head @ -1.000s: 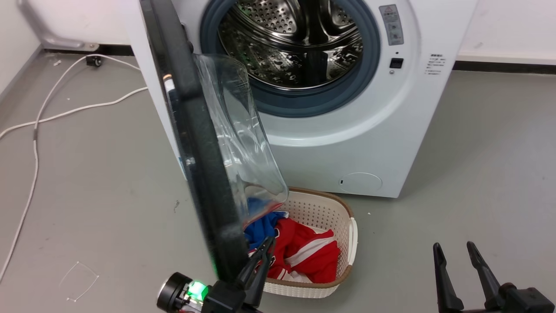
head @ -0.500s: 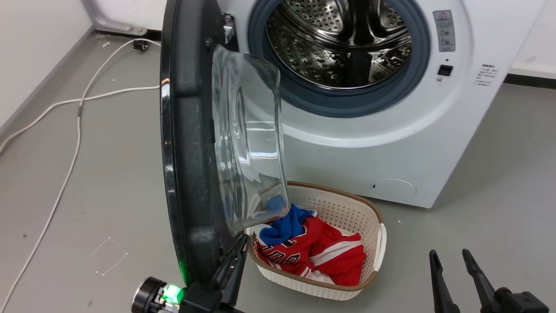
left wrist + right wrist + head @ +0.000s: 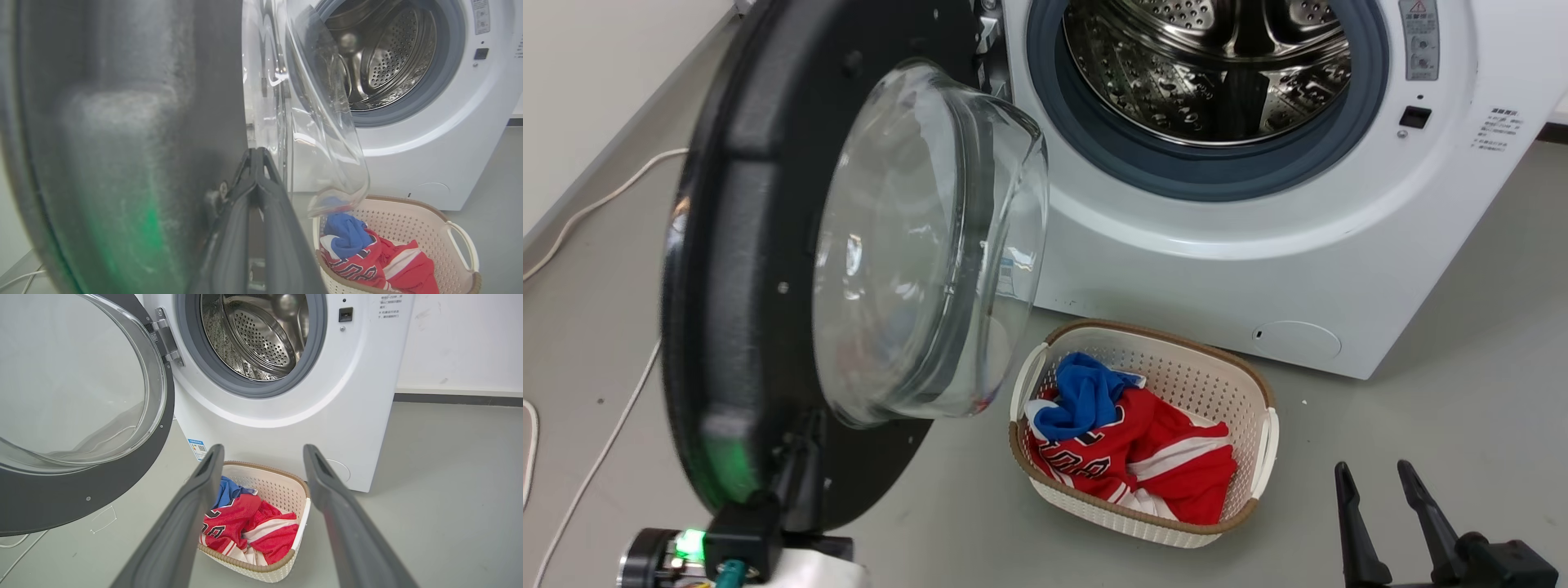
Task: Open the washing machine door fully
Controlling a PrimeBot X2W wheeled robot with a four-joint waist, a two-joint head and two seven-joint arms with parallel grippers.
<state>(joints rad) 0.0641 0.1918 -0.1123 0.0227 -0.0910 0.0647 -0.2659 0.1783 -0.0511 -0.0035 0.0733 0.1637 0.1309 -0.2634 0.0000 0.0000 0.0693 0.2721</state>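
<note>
left tool (image 3: pixel 255 152) clenched against lower rim of washing machine door (image 3: pixel 743 245), right tool (image 3: pixel 1374 469) released over open floor (image 3: pixel 1462 425)

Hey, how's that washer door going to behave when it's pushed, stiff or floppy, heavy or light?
The washing machine door likely swings as one rigid piece on its metal hinge, without flexing. Its thick black build and bulging glass bowl suggest real weight, so it may coast after a push.
</note>
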